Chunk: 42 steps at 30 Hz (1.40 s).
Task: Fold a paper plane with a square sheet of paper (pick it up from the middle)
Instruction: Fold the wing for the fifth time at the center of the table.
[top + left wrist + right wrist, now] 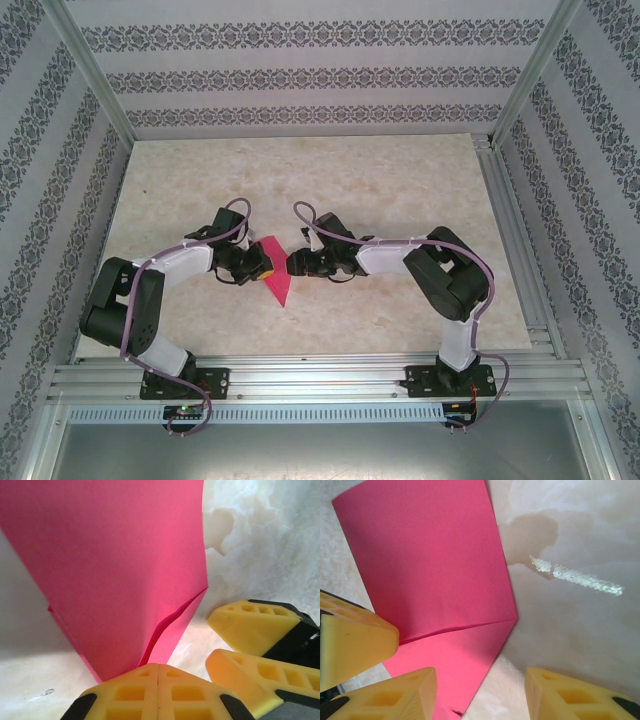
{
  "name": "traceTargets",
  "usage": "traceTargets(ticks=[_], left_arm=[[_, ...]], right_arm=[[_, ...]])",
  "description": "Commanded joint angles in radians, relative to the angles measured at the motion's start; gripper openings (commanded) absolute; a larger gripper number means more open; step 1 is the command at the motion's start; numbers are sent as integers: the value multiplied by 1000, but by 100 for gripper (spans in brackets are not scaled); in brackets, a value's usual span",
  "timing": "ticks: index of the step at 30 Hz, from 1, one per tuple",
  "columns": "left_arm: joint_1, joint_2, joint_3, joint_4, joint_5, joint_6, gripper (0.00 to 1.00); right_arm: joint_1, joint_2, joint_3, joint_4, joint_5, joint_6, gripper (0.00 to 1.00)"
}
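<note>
The square sheet of paper (279, 287) is bright pink and folded into a narrow shape whose point faces the near edge. My left gripper (264, 258) is shut at the middle of its left edge. In the left wrist view the yellow pads meet at the left gripper's tips (158, 667), and the creased paper (115, 570) rises from them. My right gripper (294, 263) is just right of the sheet, open, with nothing held between its fingers. In the right wrist view the right gripper (480, 676) straddles the paper's folded corner (465, 650). One left finger (355, 642) shows at that view's left edge.
The beige marbled table (400, 190) stretches behind and to both sides of the grippers. Aluminium rails (320, 375) run along the near edge and up the right side. Patterned walls (300, 80) close in the back and sides.
</note>
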Motion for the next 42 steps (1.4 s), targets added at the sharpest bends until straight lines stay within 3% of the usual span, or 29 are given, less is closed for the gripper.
traceTargets(ticks=[1, 10, 23, 30, 40, 42], left_arm=[[13, 10, -16, 19, 4, 27, 7], [45, -27, -39, -45, -60, 73, 4], [77, 0, -117, 50, -11, 54, 4], [78, 21, -121, 73, 11, 52, 5], [78, 0, -117, 82, 18, 40, 6], [78, -6, -103, 91, 38, 30, 9]], right_arm=[[17, 16, 26, 17, -15, 2, 49], [44, 20, 31, 12, 6, 21, 50], [88, 66, 70, 42, -11, 82, 50], [116, 92, 117, 20, -26, 69, 39], [107, 91, 119, 22, -22, 63, 7], [101, 72, 109, 15, -5, 53, 4]])
